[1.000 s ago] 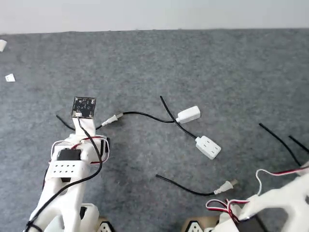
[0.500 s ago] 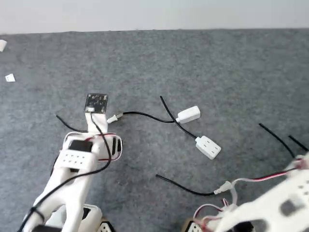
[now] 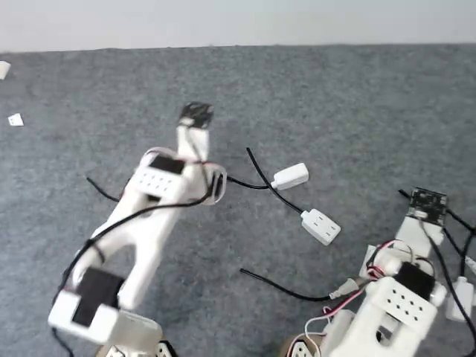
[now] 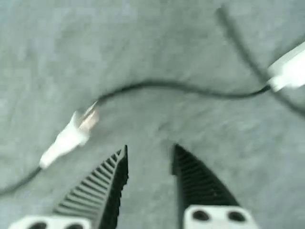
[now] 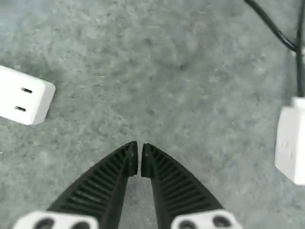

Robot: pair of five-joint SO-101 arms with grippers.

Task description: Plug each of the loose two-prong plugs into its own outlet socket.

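Left wrist: plug (image 4: 71,135) nr L gripper (image 4: 150,150)

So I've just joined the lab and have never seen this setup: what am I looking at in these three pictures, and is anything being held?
These are two white robot arms at a grey table: the left arm and the right arm. One picture looks down from above. The other two come from a camera on each arm's wrist, looking past its black pincer. On the table lie white outlet sockets, among them a farther socket and a nearer socket, and two-prong plugs. One plug lies just ahead of the open left pincer; the right pincer is shut. Neither holds anything.
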